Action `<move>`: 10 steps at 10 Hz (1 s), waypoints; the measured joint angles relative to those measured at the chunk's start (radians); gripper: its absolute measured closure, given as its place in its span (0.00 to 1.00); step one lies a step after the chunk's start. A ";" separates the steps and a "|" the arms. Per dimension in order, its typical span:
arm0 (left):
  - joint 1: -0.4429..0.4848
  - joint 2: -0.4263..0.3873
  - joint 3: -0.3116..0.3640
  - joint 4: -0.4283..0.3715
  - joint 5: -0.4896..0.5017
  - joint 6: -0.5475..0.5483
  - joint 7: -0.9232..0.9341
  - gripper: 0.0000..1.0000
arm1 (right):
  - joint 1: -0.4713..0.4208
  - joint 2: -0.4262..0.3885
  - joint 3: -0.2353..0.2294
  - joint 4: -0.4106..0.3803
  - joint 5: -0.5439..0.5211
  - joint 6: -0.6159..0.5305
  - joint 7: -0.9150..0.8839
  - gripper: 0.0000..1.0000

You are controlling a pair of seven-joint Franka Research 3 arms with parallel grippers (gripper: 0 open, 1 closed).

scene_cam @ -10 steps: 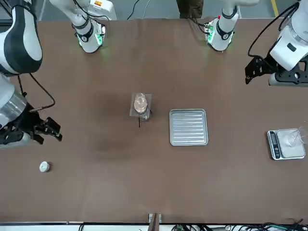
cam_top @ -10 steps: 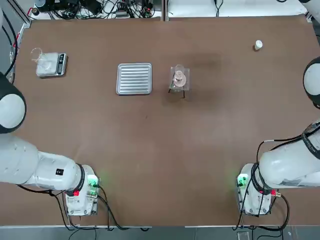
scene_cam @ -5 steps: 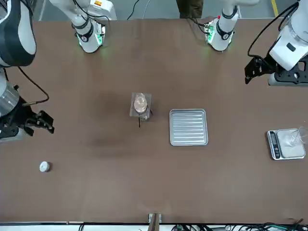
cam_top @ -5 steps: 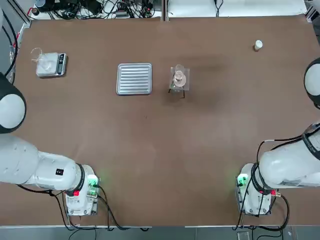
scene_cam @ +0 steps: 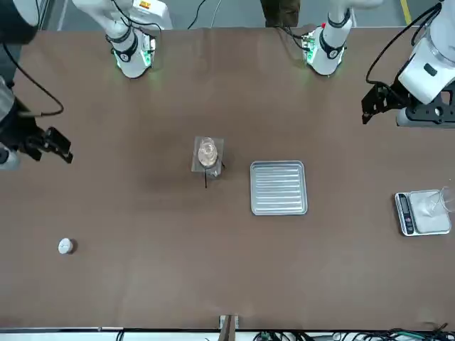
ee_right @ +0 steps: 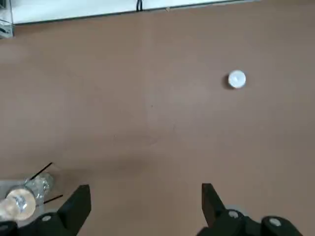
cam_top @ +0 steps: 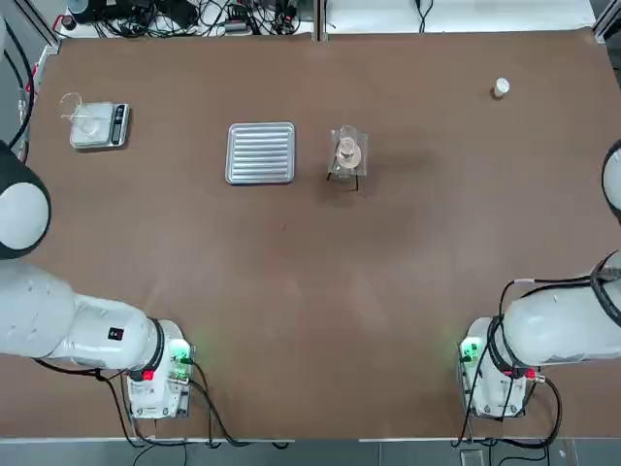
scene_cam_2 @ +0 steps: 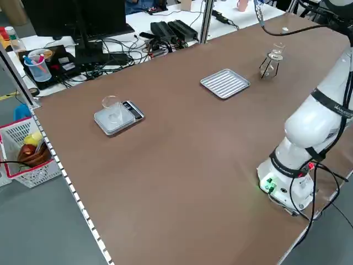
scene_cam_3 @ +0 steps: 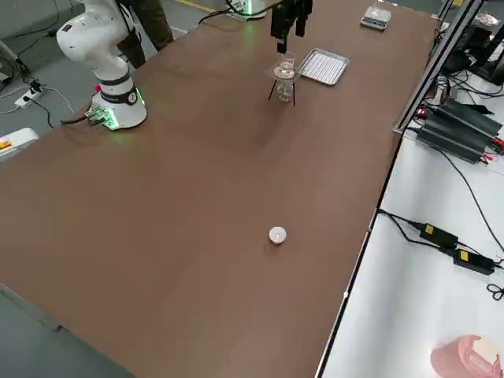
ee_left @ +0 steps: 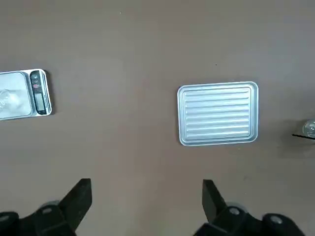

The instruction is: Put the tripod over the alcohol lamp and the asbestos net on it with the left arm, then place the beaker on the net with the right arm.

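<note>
1. Person's legs point(scene_cam: 281, 13), trousered, behind the arm bases.
2. Left gripper point(ee_left: 147, 182), one: raised above the table on the robot's left, black fingers wide apart, nothing between them.
3. Right gripper point(ee_right: 146, 186), one: raised above the table on the robot's right, fingers likewise spread, nothing held.
4. Tripod point(scene_cam_3: 273, 90), black wire, upright on the table beyond the grippers, right of the tray.
5. Alcohol lamp point(scene_cam_3: 284, 92), clear glass, under the tripod between its legs.
6. Asbestos net point(scene_cam: 197, 163), square, laid on the tripod's top.
7. Beaker point(scene_cam: 207, 153), clear glass, on the net above the lamp.
8. Ribbed tray point(cam_top: 260, 153), silver, flat on the table between tripod and scale, apart from both.
9. Scale point(cam_top: 117, 125), far left part of the table, bearing a clear glass cup point(scene_cam_2: 112, 104).
10. White-capped item point(cam_top: 502, 87), small, far right, well apart from the tripod.
11. Cables point(cam_top: 243, 17), dark tangle past the far edge.
</note>
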 joint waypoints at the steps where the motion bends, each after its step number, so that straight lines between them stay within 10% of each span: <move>1: 0.000 0.000 0.000 0.000 0.000 0.000 0.000 0.01 | 0.028 -0.015 -0.028 -0.011 0.000 -0.008 0.020 0.00; 10: 0.008 0.000 0.003 0.000 0.000 0.000 -0.001 0.01 | 0.044 -0.020 -0.082 -0.140 -0.001 0.105 0.040 0.00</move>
